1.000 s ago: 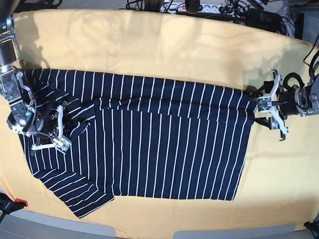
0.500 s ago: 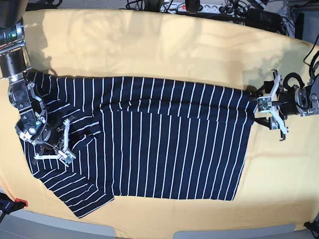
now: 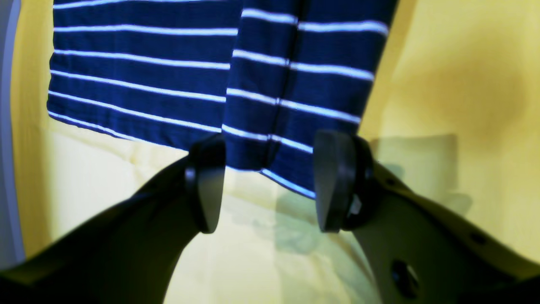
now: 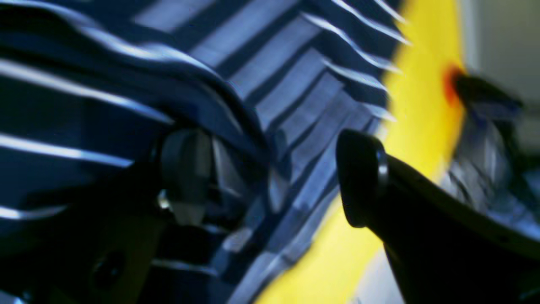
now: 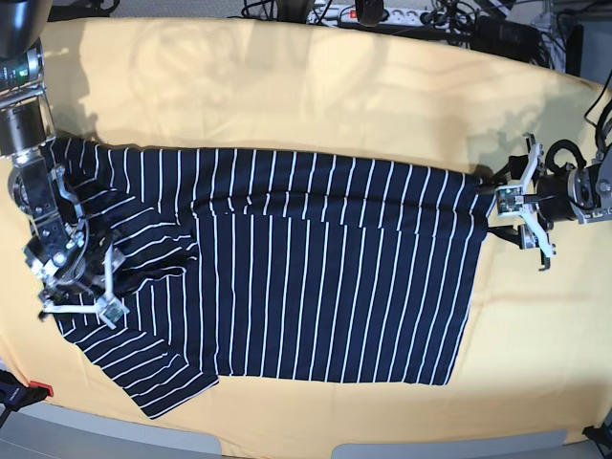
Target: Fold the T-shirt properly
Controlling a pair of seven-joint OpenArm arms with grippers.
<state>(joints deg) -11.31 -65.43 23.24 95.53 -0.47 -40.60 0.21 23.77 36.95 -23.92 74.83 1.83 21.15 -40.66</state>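
**A:** Where did you have the T-shirt at that moment?

**B:** It lay spread flat on the yellow surface, with its long axis running across the base view from one arm to the other. The sleeve end was on that view's left, the hem end on its right, and one long edge was turned over along the far side.

**A:** And your right gripper?

**B:** You had it over the sleeve end, right at the bunched cloth beside the shoulder. In its wrist view the fingers stood spread, with a ridge of striped cloth rising between them; nothing was pinched.

**A:** The left gripper?

**B:** You had it just off the far hem corner, pointing along the shirt's length. Its fingers were spread too, with the hem edge lying between them and the cloth running straight away from the gripper. I couldn't tell whether the pads touched the fabric.

**A:** So which arm was better placed?

**B:** Each of yours sat at its own end, so neither had to cross over. By my reading, the next fold turned on that long axis: your right gripper was nearest the loose sleeve, which stuck out toward the near edge, and your left had the hem corner right in front of it.
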